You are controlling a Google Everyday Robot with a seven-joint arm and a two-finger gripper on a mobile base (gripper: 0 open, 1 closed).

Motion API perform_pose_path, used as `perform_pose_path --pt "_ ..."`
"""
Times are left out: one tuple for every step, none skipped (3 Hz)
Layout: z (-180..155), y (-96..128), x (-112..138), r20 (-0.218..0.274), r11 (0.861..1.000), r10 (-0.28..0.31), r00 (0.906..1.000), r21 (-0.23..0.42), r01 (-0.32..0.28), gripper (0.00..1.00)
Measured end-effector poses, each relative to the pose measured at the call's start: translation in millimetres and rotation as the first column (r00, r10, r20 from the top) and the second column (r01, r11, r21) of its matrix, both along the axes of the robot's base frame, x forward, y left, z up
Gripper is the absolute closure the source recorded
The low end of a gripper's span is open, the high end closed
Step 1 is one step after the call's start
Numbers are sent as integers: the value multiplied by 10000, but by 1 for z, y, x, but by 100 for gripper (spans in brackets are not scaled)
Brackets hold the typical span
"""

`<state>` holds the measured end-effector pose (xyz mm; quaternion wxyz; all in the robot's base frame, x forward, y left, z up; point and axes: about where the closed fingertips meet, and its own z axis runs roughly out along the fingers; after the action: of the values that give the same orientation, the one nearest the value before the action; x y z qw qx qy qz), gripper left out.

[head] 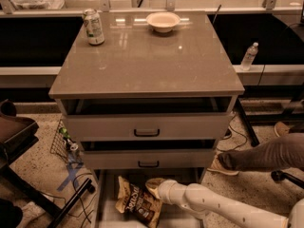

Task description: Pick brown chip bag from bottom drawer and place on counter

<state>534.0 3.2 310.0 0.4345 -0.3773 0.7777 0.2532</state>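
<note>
The brown chip bag [136, 201] lies flat on the pale floor of the open bottom drawer [105, 208], dark front with white lettering facing up. My gripper [153, 186] reaches in from the lower right on its white arm [213, 208] and sits low in the drawer at the bag's upper right edge, touching or nearly touching it. The counter [147, 61] is the glossy grey-brown top of the cabinet above.
On the counter stand a can [93, 26] at the back left and a pale bowl [163, 21] at the back middle. Two upper drawers with black handles [147, 132] stand slightly open. A person's leg [266, 156] is at right; a wire basket [64, 139] and cables at left.
</note>
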Motion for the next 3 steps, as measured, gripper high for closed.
perform_pose_path --pt "-16 12 -7 -184 9989 453 9988 -68 -454 98" --pt "-17 15 -8 -203 9987 509 9985 -58 -511 89" --pt "-17 17 -9 -213 9985 543 9983 -39 -543 57"
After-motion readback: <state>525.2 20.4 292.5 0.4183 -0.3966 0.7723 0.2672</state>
